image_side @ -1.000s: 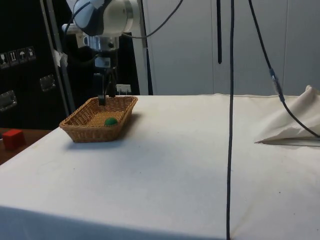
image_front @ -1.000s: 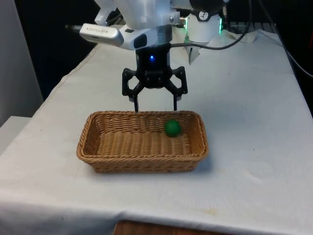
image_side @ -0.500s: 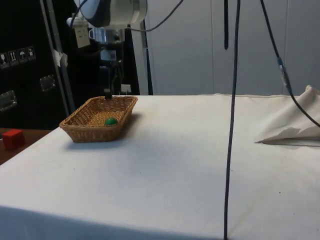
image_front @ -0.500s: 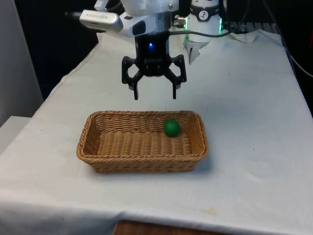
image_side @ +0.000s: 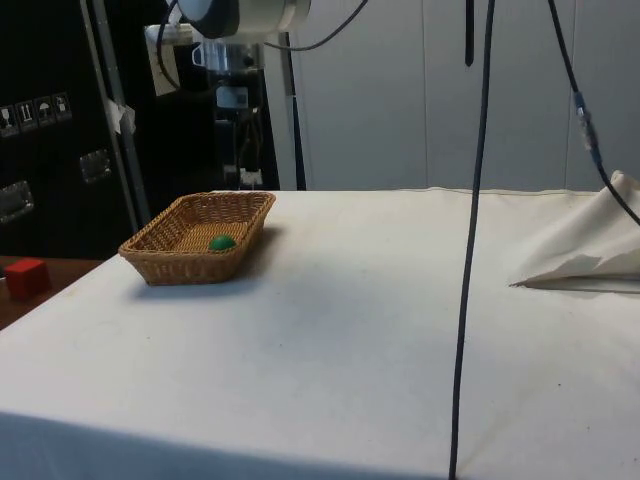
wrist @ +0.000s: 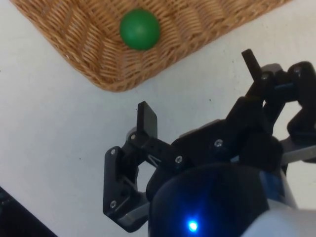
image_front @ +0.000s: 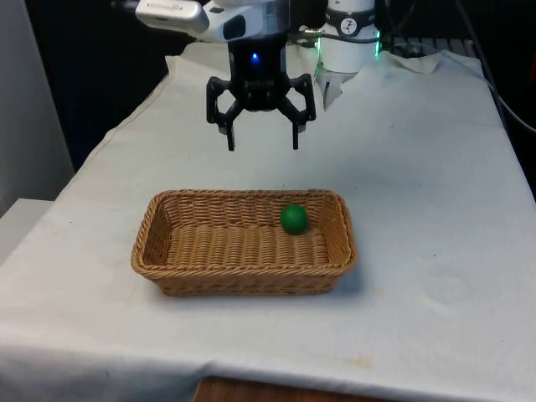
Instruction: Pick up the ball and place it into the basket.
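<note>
Claw point(image_front: 261, 144): black, two fingers spread wide apart, nothing between them. It hangs in the air above the cloth, beyond the basket's far rim as the front view has it, fingertips pointing down and well clear of the wicker. In the side view the claw point(image_side: 245, 165) hangs above the basket's far end. In the wrist view the claw point(wrist: 200, 86) is over bare cloth just off the basket's corner; one fingertip point(wrist: 146, 117) is a flat black tab.

Arm point(image_front: 243, 21): white, reaching over the table from the far end, carrying the claw at its lower end.

Ball point(image_front: 294, 219): green, round, lying loose inside the basket, toward the front view's right and close to the far wall. Seen in the side view as a small green spot point(image_side: 222, 242) on the basket floor, and in the wrist view point(wrist: 139, 29) resting on the weave near a corner. Not touching the claw.

Basket point(image_front: 159, 255): shallow, oblong, tan wicker, standing flat on the cloth, long side facing the front camera. Side view point(image_side: 160, 258); wrist view point(wrist: 89, 59).

Cloth point(image_front: 419, 209): white, covering the table, lightly creased; a bunched fold point(image_side: 585, 250) lies at the side view's right.

Cable point(image_side: 470, 240): dark, hanging down across the side view.

Block point(image_side: 25, 277): red, small, off the table at the side view's left.
</note>
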Tool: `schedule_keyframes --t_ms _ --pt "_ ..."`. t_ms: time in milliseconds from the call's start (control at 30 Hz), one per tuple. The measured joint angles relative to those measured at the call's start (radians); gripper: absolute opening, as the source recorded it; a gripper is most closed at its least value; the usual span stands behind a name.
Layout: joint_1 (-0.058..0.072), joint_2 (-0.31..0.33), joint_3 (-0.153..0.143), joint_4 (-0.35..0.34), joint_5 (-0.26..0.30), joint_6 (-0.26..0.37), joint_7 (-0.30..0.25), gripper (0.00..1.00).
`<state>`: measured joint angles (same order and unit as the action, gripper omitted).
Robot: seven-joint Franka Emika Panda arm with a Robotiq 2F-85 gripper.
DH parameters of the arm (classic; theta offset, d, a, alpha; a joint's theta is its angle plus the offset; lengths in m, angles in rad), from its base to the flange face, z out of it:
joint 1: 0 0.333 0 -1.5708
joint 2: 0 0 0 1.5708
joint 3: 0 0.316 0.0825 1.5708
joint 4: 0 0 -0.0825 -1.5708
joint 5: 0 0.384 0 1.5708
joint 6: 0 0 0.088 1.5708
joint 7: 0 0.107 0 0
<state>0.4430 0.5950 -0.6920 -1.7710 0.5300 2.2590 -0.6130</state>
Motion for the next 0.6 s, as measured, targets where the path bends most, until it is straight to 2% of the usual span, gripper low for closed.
schedule_keyframes --t_ms 333,600 --pt "0.001 -0.057 -0.001 -0.05 -0.051 0.0 0.024 1.0" --pt "0.004 -0.127 -0.001 -0.11 -0.116 0.001 0.042 1.0"
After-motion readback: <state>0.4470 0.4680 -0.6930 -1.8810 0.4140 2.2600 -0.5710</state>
